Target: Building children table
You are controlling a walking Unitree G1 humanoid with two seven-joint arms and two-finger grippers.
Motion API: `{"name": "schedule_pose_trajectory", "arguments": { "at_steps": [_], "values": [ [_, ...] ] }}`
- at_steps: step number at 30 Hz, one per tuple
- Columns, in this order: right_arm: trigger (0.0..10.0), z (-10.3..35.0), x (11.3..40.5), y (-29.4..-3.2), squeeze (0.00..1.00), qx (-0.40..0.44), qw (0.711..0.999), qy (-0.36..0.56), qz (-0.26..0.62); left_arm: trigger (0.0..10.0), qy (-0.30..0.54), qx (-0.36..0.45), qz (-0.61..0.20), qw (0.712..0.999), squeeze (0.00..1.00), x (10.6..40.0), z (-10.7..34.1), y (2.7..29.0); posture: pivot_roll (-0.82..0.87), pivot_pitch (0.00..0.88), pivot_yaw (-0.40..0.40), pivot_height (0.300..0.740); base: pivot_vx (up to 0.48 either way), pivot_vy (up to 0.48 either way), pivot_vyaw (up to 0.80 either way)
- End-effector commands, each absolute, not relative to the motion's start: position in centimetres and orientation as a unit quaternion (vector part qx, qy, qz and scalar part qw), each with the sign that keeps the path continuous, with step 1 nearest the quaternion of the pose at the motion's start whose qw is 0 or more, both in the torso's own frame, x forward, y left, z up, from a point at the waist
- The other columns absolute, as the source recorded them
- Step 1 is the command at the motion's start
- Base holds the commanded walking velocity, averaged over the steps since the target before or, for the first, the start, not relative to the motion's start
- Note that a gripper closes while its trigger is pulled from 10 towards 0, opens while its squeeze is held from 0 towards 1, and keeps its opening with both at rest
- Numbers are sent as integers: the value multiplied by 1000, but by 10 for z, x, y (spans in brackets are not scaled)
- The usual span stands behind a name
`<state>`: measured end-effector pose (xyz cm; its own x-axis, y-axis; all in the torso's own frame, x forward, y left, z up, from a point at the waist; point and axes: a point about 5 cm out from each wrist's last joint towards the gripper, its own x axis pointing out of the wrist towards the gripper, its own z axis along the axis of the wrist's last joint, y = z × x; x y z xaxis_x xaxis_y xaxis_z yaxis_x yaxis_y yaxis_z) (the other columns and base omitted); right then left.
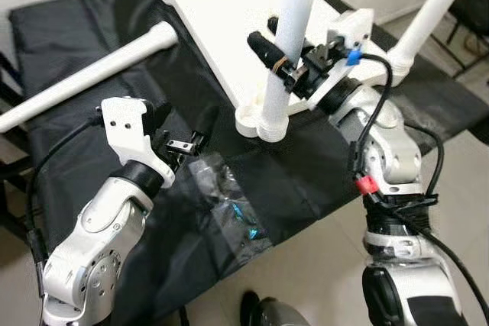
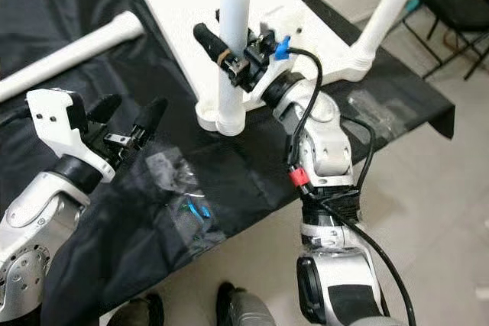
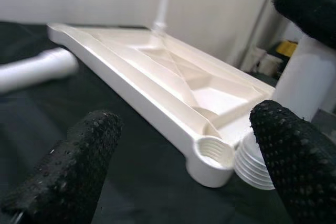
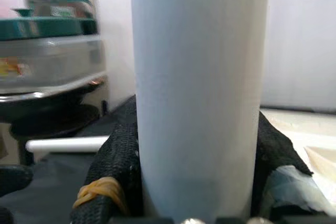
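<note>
Right gripper (image 1: 284,57) fingers around upright leg (image 1: 290,28) at tabletop (image 1: 221,13) corner.

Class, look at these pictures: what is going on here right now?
A robot is assembling a white children's table. The tabletop lies upside down on a black cloth. The right tool grips an upright white leg at the tabletop's near corner. The left tool hovers open beside it. Another leg lies loose on the cloth.

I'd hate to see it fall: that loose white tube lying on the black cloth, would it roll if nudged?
Probably. The loose white plastic table leg is round and smooth, lying flat on the black cloth, so a sideways push would likely roll it. It looks stiff, and probably light.
</note>
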<state>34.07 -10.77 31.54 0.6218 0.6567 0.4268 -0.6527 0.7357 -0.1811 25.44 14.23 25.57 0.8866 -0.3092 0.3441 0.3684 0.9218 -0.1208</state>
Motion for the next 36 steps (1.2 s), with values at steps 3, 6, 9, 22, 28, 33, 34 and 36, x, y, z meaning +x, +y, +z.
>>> {"name": "schedule_pose_trajectory", "arguments": {
  "at_steps": [3, 6, 9, 22, 28, 33, 34, 36],
  "values": [
    [10000, 323, 329, -102, 0, -9, 894, -264, 362, 10000, -173, -86, -174, 966, 0, 256, 256, 144, 64, 57, -76, 740, 255, 0, 0],
    [10000, 322, 322, -99, 0, -2, 899, -253, 356, 10000, -184, -84, -182, 962, 0, 257, 259, 141, 61, 55, -65, 740, 277, 0, 0],
    [10000, 319, 321, -98, 0, 1, 902, -243, 356, 10000, -187, -83, -188, 961, 0, 257, 259, 140, 58, 53, -62, 740, 332, 0, -533],
    [10000, 298, 306, -92, 0, -29, 899, -219, 378, 10000, -191, -92, -203, 956, 0, 260, 256, 133, 40, 73, -46, 740, 381, 0, -124],
    [10000, 297, 304, -94, 0, -44, 896, -203, 391, 10000, -179, -102, -191, 960, 0, 262, 254, 131, 38, 83, -47, 740, 189, 0, 394],
    [10000, 297, 295, -99, 0, -46, 867, -187, 459, 10000, -154, -94, -202, 963, 0, 258, 242, 130, 35, 125, -46, 740, 0, 0, 0],
    [10000, 297, 295, -99, 0, -46, 867, -187, 459, 10000, -154, -94, -202, 963, 0, 258, 242, 130, 35, 125, -46, 740, 0, 0, 0],
    [10000, 301, 289, -112, 0, -44, 839, -169, 516, 10000, -142, -73, -214, 964, 0, 251, 233, 136, 33, 152, -47, 740, 0, 0, 0]
  ]
}}
